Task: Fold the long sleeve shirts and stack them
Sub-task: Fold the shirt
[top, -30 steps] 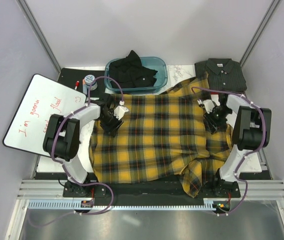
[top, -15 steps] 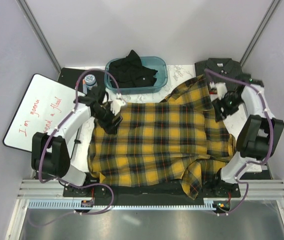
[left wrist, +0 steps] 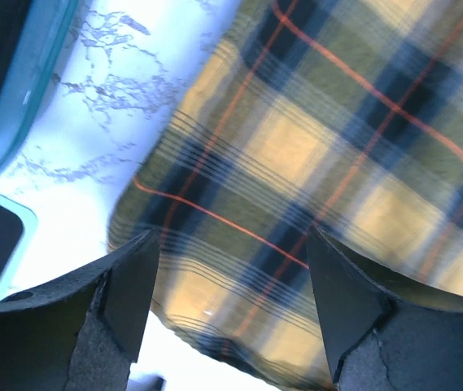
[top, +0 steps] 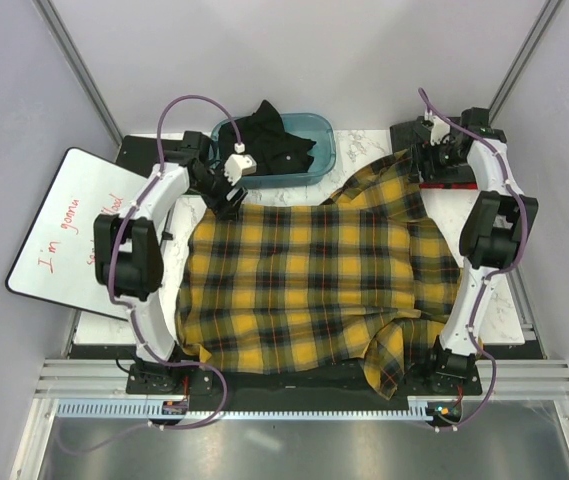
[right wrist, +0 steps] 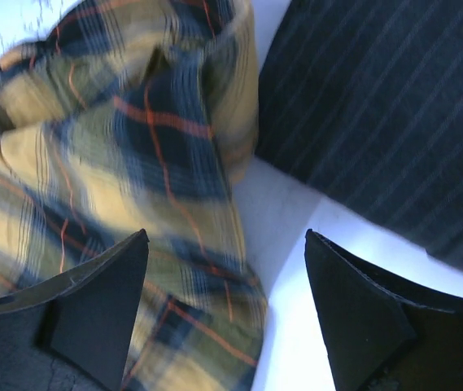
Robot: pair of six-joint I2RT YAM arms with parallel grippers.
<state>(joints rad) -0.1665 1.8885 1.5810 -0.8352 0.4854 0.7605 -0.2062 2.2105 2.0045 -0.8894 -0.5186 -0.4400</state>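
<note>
Plaid shirt (top: 314,285) spread, black shirt (top: 269,140) — in tub (top: 327,150)

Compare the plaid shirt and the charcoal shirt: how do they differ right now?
The plaid shirt is spread across most of the table; the charcoal shirt takes only the far right corner. Plaid is yellow-black with red lines; charcoal is dark with faint pinstripes. Plaid's edges are rumpled; charcoal's visible edge is straight. Both lie on the table, ungripped.

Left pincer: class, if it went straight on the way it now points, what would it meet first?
Probably the plaid shirt: the open left pincer frames its edge lying on the white table, though depth is hard to judge.
</note>
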